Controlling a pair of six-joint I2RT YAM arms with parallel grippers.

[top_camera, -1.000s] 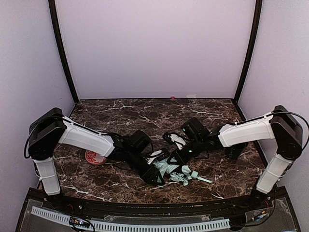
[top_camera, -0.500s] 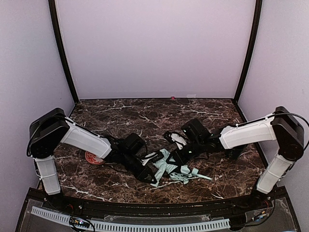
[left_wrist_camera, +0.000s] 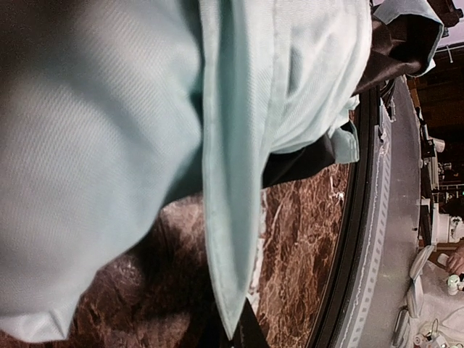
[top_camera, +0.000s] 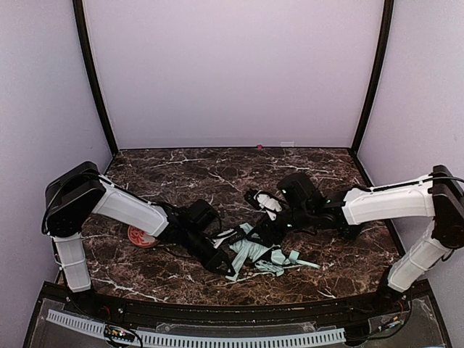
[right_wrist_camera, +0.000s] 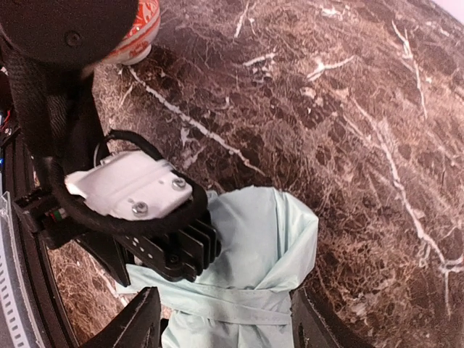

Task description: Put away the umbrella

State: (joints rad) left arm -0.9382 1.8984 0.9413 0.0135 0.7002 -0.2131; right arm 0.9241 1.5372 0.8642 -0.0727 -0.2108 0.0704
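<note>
The umbrella (top_camera: 250,252) lies as a crumpled pale mint bundle near the table's front edge, between the two arms. My left gripper (top_camera: 220,262) is at its left end. In the left wrist view the mint fabric (left_wrist_camera: 275,80) fills the frame, and my left gripper (left_wrist_camera: 238,335) is shut on a fold of it. My right gripper (top_camera: 267,233) reaches in from the right. In the right wrist view it stands open (right_wrist_camera: 225,313), one finger (right_wrist_camera: 141,322) on each side of the umbrella (right_wrist_camera: 268,239). A mint strap wraps the bundle there.
A red and white bowl (top_camera: 138,235) lies left of the umbrella by the left arm, and shows in the right wrist view too (right_wrist_camera: 141,25). A pale piece with a black loop (top_camera: 264,203) is part of the right gripper. The table's black front rim (left_wrist_camera: 362,217) runs close by.
My left gripper shut on the mint fabric and drew it slightly left. My right gripper opened around the bundle, and the right arm rose a little.
</note>
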